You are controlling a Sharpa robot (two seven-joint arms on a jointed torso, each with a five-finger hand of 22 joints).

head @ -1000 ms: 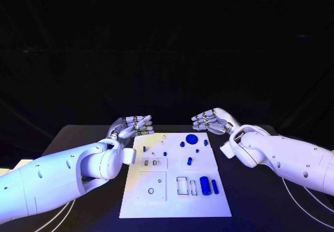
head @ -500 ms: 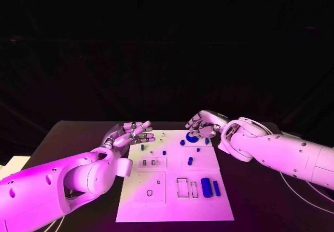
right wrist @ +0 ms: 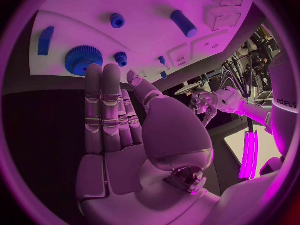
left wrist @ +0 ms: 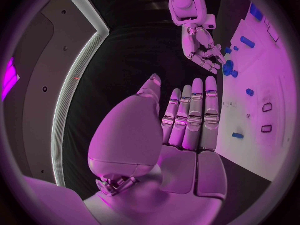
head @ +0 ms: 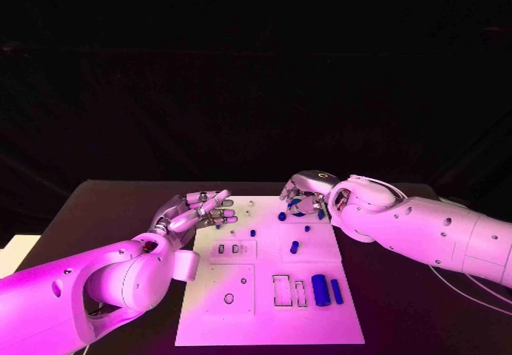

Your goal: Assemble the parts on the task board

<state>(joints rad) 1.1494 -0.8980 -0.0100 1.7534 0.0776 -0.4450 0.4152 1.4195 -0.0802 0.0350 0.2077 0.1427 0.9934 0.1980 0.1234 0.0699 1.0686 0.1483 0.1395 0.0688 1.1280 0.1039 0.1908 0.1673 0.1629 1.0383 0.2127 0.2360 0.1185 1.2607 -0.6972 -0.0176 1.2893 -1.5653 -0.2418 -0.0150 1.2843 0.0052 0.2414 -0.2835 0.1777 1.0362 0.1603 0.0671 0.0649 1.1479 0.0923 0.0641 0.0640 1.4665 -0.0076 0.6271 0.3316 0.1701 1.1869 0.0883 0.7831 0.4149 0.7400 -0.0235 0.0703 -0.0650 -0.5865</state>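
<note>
Head view: task board lies mid-table; blue parts scattered loose on it, cylinder near the slots, so assembly looks barely begun.

Left wrist view: left hand beside the board's edge, fingers straight and apart, holding nothing.

Right wrist view: right hand over the board's far end, fingertips close to the gear, apparently not touching; nothing gripped.

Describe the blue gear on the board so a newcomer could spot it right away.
Start at the white task board mid-table and go to its far edge, where the right robot hand reaches. The blue gear lies by those fingertips: a round toothed disc, wider than the small blue pegs nearby.
</note>
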